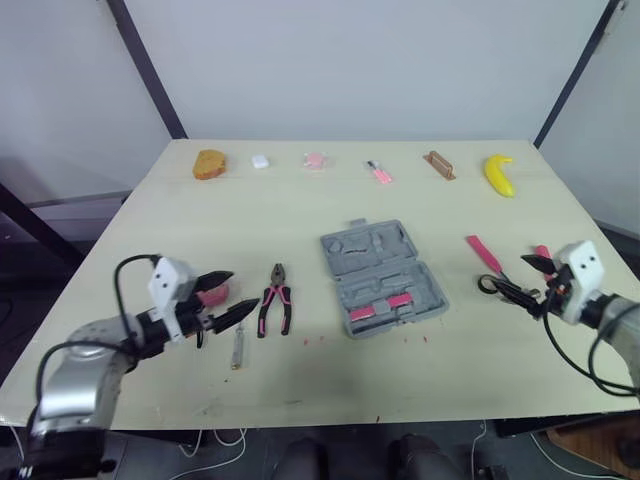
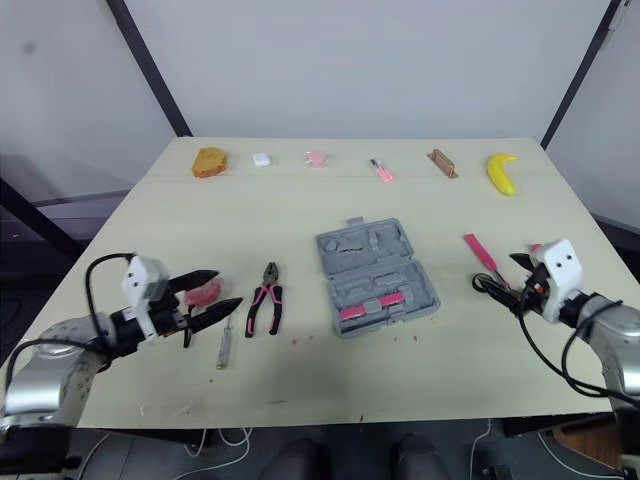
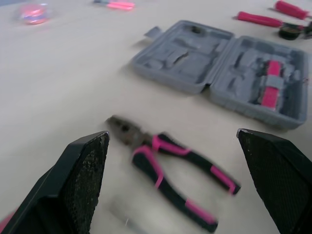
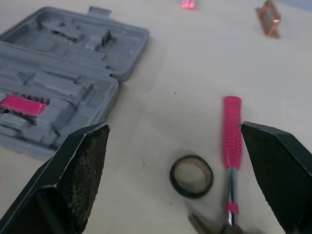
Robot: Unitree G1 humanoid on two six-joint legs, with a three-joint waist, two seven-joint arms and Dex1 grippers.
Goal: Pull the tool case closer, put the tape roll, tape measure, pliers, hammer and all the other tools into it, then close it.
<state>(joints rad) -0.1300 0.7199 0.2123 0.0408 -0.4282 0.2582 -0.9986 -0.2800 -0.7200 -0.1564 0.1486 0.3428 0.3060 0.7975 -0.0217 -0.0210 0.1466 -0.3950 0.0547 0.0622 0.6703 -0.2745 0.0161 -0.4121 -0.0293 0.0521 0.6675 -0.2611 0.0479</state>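
Observation:
The grey tool case point(image 1: 380, 280) lies open in the middle of the table, with pink parts in its near half. Black-and-pink pliers point(image 1: 275, 300) rest to its left, and a small screwdriver point(image 1: 238, 348) lies nearer the front edge. My left gripper point(image 1: 245, 288) is open just left of the pliers, above a pink round object point(image 1: 212, 293). On the right, the black tape roll point(image 4: 191, 176) and the pink-handled hammer point(image 4: 232, 131) lie side by side. My right gripper point(image 1: 510, 273) is open just in front of them, touching neither.
Along the far edge are a brown bread-like item point(image 1: 209, 164), a white piece point(image 1: 260, 160), a pink item point(image 1: 315, 160), a small pink tool point(image 1: 378, 172), a brown block point(image 1: 438, 165) and a banana point(image 1: 499, 175). Another pink handle point(image 1: 541, 252) lies by my right gripper.

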